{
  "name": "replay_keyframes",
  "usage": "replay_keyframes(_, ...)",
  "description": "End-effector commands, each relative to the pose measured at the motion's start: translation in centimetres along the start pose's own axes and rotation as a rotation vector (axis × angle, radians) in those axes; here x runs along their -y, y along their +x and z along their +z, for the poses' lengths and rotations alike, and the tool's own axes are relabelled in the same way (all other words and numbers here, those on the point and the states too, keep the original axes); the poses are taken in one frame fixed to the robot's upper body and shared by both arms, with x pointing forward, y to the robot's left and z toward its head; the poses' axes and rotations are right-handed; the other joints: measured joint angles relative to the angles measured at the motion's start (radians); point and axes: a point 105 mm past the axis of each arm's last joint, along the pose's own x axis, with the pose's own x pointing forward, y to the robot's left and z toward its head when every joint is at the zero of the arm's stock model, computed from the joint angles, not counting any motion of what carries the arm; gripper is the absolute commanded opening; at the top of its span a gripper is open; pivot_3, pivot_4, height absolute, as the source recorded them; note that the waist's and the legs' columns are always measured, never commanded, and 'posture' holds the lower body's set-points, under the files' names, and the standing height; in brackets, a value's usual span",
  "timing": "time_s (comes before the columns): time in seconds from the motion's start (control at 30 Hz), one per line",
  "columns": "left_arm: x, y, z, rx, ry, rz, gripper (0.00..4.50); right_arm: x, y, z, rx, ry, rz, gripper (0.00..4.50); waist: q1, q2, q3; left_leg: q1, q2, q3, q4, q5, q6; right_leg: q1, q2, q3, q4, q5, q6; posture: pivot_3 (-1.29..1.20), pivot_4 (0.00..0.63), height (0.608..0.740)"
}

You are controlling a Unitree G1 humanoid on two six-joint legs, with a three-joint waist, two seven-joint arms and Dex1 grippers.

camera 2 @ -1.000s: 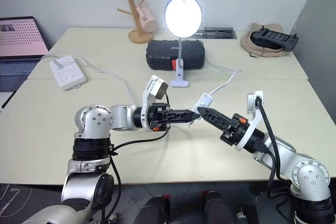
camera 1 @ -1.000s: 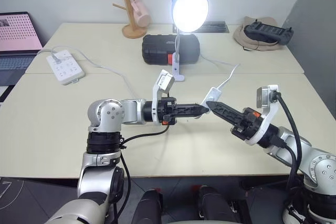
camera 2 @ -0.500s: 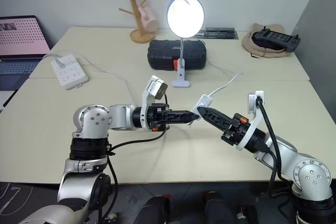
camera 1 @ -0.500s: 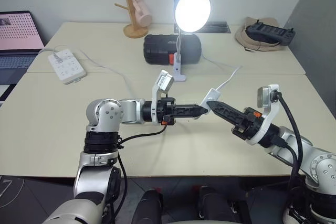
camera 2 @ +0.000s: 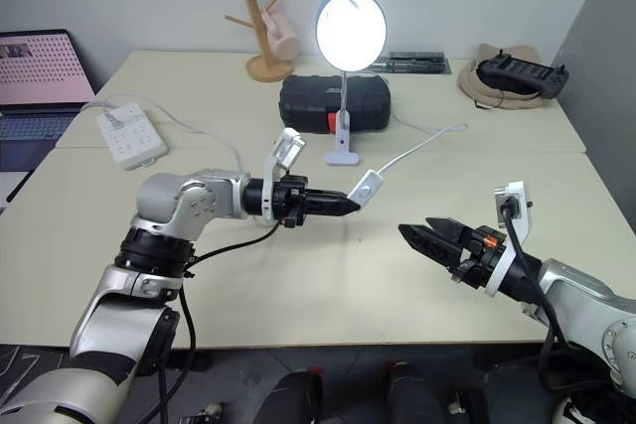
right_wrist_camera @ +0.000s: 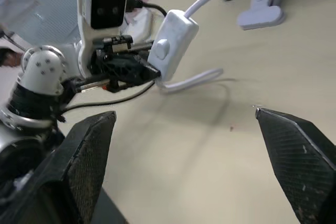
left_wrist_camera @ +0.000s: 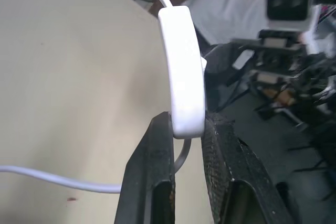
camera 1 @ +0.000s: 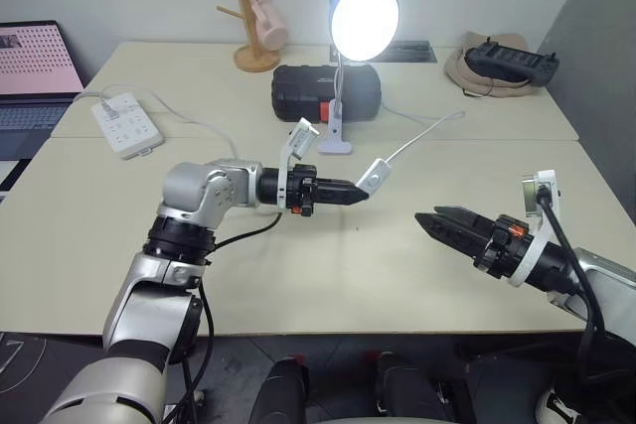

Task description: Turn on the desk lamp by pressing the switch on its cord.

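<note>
I find the left gripper (camera 1: 360, 189) fingers clamped on the small white oblong switch (camera 1: 373, 176), raised above the beige worktop (camera 1: 328, 265). Right gripper (camera 1: 437, 222) fingers spread wide, empty. Blue-shaded desk lamp (camera 1: 362, 17) lit.

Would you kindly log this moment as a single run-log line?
lamp: lit | left gripper: shut on switch, held above table | right gripper: open, apart from switch | cord: lifted

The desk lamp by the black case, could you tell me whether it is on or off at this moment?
On. The desk lamp has its bulb glowing bright white inside the blue shade in both eye views.
</note>
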Motion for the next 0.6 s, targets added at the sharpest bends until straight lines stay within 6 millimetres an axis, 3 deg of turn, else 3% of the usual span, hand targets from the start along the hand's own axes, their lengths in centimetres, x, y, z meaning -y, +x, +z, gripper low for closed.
replay_keyframes(0.03, -2.1, 0.0, 0.1, -0.148, 0.293, 0.065, 0.40, -0.1, 0.5, 0.4, -0.004, -0.205, -0.084, 4.49, 0.000, 0.000, 0.000, 0.000, 0.000, 0.000, 0.000, 0.000, 0.000, 0.000, 0.000, 0.000, 0.000, 0.000, 0.000, 0.00, 0.150, 0.740)
replay_keyframes(0.2, -6.0, 0.8, -1.3, -0.445, 0.696, 0.192, 0.40, 1.0, 1.2, -0.2, -0.022, -0.371, -0.200, 4.49, 0.006, -0.001, 0.001, -0.002, 0.000, 0.000, 0.000, 0.000, 0.000, -0.001, -0.001, 0.000, -0.001, 0.000, 0.001, 0.00, 0.150, 0.740)
replay_keyframes(0.43, -7.1, 1.8, -1.4, -0.533, 0.825, 0.199, 0.40, 2.4, 0.8, -0.7, 0.009, -0.378, -0.295, 4.49, 0.008, -0.002, 0.001, -0.015, -0.002, 0.000, 0.003, 0.000, 0.000, -0.014, -0.001, 0.000, 0.001, 0.003, -0.001, 0.00, 0.150, 0.740)
replay_keyframes(0.5, -7.2, 1.8, -1.4, -0.535, 0.835, 0.198, 1.10, 2.4, 0.7, -0.9, 0.013, -0.377, -0.299, 4.50, 0.007, -0.002, 0.001, -0.016, -0.002, 0.000, 0.003, 0.000, 0.001, -0.015, -0.001, 0.000, 0.001, 0.004, -0.002, 0.00, 0.150, 0.740)
replay_keyframes(0.6, -7.0, 2.0, -0.8, -0.499, 0.816, 0.198, 1.65, 2.6, 0.5, -1.1, 0.016, -0.373, -0.313, 4.50, 0.003, -0.002, 0.001, -0.016, -0.002, 0.000, 0.003, 0.000, 0.001, -0.015, -0.001, 0.000, 0.001, 0.004, -0.001, 0.00, 0.150, 0.740)
